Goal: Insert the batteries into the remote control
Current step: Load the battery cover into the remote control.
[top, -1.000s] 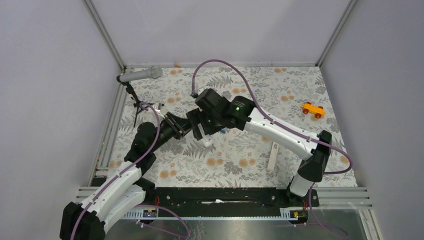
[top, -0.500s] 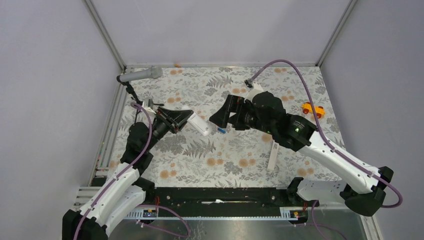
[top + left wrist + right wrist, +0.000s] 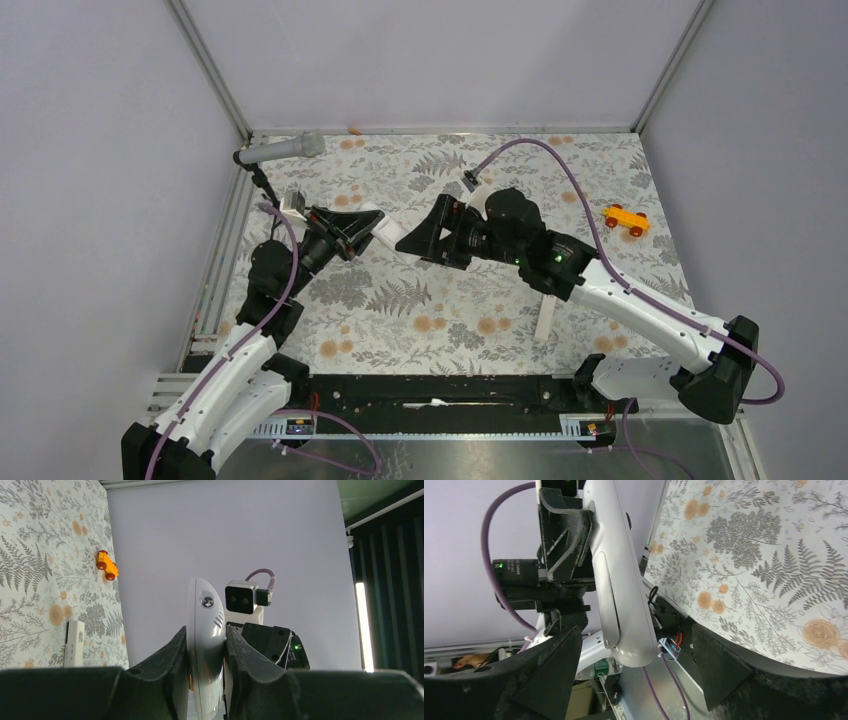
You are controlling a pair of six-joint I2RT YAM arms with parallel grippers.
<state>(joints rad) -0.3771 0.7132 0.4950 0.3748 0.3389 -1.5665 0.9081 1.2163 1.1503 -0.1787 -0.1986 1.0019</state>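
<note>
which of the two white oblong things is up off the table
The remote control, clamped in the left gripper and held in the air; the thinner white strip lies flat on the table.

Remote control [image 3: 202, 605]: lower end buried between left gripper [image 3: 206, 637] fingers, cut off at frame bottom. Right wrist view: top end runs off the edge. Overhead: only far end behind right gripper [image 3: 405, 240]. Orange speck [image 3: 190, 682] alongside, possibly a battery, too small to tell.

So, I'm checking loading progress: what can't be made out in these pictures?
- The batteries: none visible in any view; the right gripper covers some of the table in the top view.
- The remote control: both wrist views show it side-on, clamped in the left gripper; whether it is open or loaded, cannot tell.
</note>
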